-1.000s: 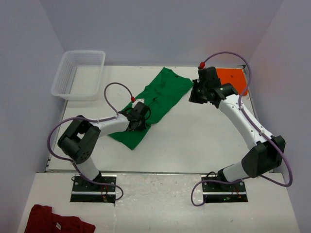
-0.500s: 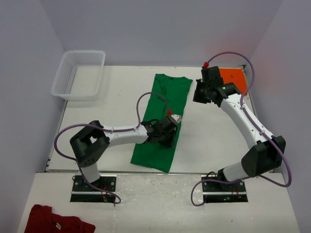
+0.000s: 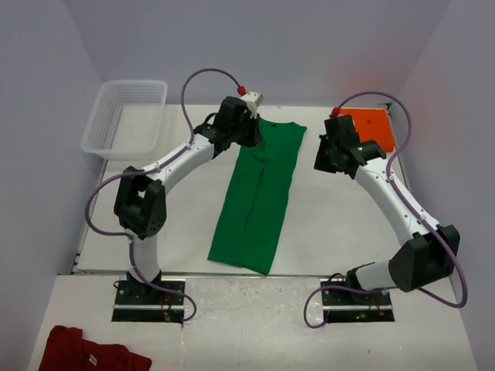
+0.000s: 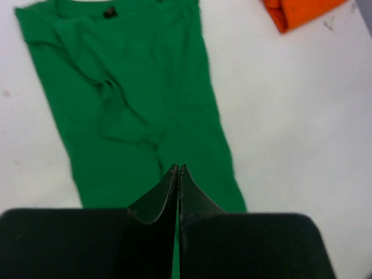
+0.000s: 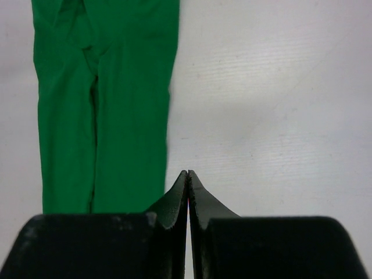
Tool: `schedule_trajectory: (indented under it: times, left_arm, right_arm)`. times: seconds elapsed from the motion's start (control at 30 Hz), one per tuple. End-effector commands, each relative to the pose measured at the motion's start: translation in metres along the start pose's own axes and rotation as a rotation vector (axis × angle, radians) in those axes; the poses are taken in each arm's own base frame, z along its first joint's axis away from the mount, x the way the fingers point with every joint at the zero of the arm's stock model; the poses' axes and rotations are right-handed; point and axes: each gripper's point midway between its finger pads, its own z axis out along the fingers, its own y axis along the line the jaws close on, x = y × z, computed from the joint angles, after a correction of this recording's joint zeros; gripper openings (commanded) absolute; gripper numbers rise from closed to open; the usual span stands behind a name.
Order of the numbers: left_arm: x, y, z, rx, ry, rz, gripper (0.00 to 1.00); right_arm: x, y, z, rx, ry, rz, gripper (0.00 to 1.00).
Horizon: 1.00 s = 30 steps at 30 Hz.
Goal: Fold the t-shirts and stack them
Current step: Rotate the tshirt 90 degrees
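Observation:
The green t-shirt (image 3: pixel 259 193) lies flat on the table as a long narrow strip, collar at the far end, with a few creases near the top (image 4: pixel 128 110). A folded orange t-shirt (image 3: pixel 371 127) sits at the far right corner (image 4: pixel 299 11). My left gripper (image 3: pixel 247 136) hangs raised over the green shirt (image 4: pixel 176 168), shut and holding nothing. To the shirt's right, over bare table, my right gripper (image 3: pixel 321 164) is also shut and empty (image 5: pixel 188 173). In the right wrist view the green strip (image 5: pixel 104 104) lies left of the fingers.
A white mesh basket (image 3: pixel 128 116) stands at the far left of the table. A dark red garment (image 3: pixel 85 352) with a white tag lies on the front ledge near the left arm's base. Walls close in on three sides.
The left arm swung from the near part of the green shirt up to its far end. The shirt turned from a diagonal heap into a straight strip. The right gripper drifted slightly right.

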Motion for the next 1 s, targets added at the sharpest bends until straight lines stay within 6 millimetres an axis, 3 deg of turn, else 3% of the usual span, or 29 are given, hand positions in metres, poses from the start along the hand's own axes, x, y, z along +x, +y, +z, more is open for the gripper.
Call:
schedule_trajectory:
  times: [0.0,0.03,0.1,0.13,0.33,0.43,0.57,0.67,0.8,0.97]
  left_arm:
    - [0.012,0.030,0.032,0.060,0.104,0.087,0.00]
    - [0.010,0.038,0.048,0.066,0.105,0.084,0.00]
    - [0.008,0.035,0.060,0.158,0.106,0.087,0.00]
    - [0.009,0.042,0.069,0.175,0.103,0.079,0.00]
    - [-0.001,0.042,0.097,0.299,0.033,0.087,0.00]
    - [0.000,0.048,0.107,0.308,0.041,0.070,0.00]
    - [0.004,0.051,0.108,0.295,0.041,0.062,0.00]
    - [0.005,0.055,0.110,0.289,0.039,0.056,0.00]
    - [0.004,0.062,0.123,0.290,0.051,0.047,0.00]
    - [0.003,0.064,0.143,0.322,0.050,0.040,0.00]
  right_arm:
    - [0.007,0.007,-0.012,-0.085,-0.015,0.030,0.00]
    - [0.021,0.011,-0.008,-0.126,0.016,0.024,0.00]
    - [0.028,0.026,-0.008,-0.227,0.033,0.014,0.00]
    - [0.044,0.036,-0.008,-0.302,0.090,-0.003,0.00]
    - [0.093,0.054,0.002,-0.464,0.233,-0.041,0.00]
    - [0.116,0.061,0.006,-0.502,0.295,-0.057,0.00]
    - [0.126,0.060,0.024,-0.466,0.313,-0.057,0.00]
    - [0.137,0.079,0.020,-0.541,0.364,-0.071,0.00]
    - [0.175,0.110,0.015,-0.569,0.458,-0.162,0.00]
    - [0.206,0.128,0.017,-0.584,0.533,-0.200,0.00]
